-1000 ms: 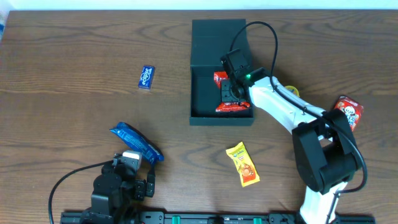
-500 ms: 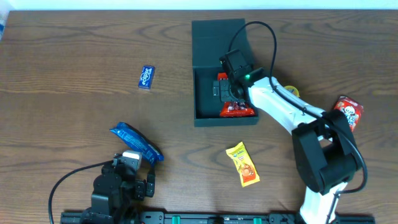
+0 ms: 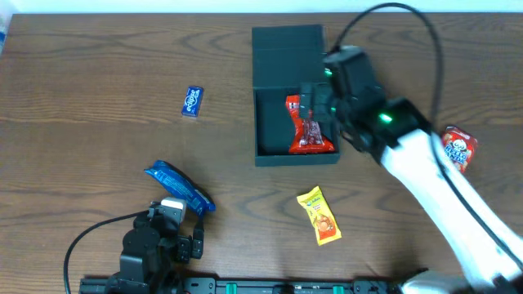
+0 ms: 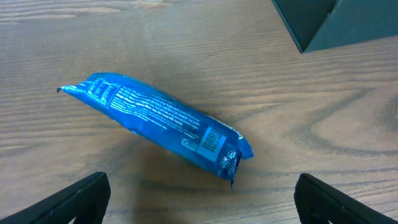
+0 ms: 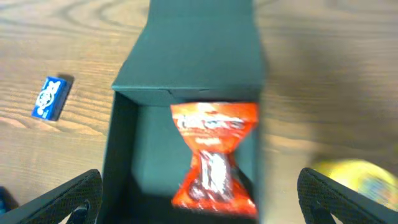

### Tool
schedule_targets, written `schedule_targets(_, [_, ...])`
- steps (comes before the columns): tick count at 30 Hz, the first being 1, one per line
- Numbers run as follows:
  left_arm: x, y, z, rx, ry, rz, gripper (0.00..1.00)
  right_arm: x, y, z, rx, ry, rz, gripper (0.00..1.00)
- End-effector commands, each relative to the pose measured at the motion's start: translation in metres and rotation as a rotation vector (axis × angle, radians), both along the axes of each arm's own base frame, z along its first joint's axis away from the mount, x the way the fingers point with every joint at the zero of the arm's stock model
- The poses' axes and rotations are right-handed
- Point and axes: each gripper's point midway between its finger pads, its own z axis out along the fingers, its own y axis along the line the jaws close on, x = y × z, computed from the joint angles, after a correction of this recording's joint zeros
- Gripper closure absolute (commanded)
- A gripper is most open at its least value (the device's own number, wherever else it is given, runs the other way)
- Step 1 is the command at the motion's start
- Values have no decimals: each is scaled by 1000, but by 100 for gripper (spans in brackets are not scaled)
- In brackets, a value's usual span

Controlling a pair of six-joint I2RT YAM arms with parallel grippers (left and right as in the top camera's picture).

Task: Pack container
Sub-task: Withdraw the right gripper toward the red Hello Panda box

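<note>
Container [image 3: 282, 61]: dark teal-black square box, standing on the tabletop [image 3: 98, 65] at the far middle, a little right of centre in the overhead view. Its flap lid is folded back on the far side, leaving the box open from above. One red snack packet [image 3: 309, 126] lies inside, along the right-hand wall, long axis running from far to near.

Right gripper [image 5: 199, 190]: held over the open container, above the red packet. Fingers spread wide and holding nothing; the wrist view shows the packet lying free on the container floor between and below them. The right arm reaches in from the near right corner and is motion-blurred.

Just right of the container the right wrist view shows a yellow object [image 5: 360, 177], too blurred to identify.

Remaining items on the tabletop, all apart from the container:
- yellow packet [image 3: 319, 215], near side, in front of the container;
- red and white packet [image 3: 459, 147], far right, beside the right arm;
- small blue packet [image 3: 192, 102], left of the container;
- long blue packet [image 4: 155, 118], near left.

Left gripper [image 4: 202, 196]: low at the near left edge, fingers spread wide, empty. The long blue packet lies just ahead of it, not touched.
</note>
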Motion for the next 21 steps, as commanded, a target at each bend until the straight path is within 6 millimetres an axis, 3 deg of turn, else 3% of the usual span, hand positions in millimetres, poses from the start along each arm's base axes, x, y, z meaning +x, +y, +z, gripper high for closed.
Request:
schedule_targets(1, [-5,1,-20,1,58,6,5,-17,-35,35,-33,-68,-89,1])
schedule_targets(5, [-5,1,-20,1,58,6,5,-55,-81,49,-14,-23,-204,1])
schedule_targets(14, [-5,1,-20,1,58,6,5,-141,-196,41,-30,165,-594,1])
schedule_targets(19, [-5,1,-20,0,58,6,5,-154,-240,25,-32,235,-784,1])
schedule_targets(21, [-5,1,-20,1,58,6,5,-153,-255,9,-27,272,-847,1])
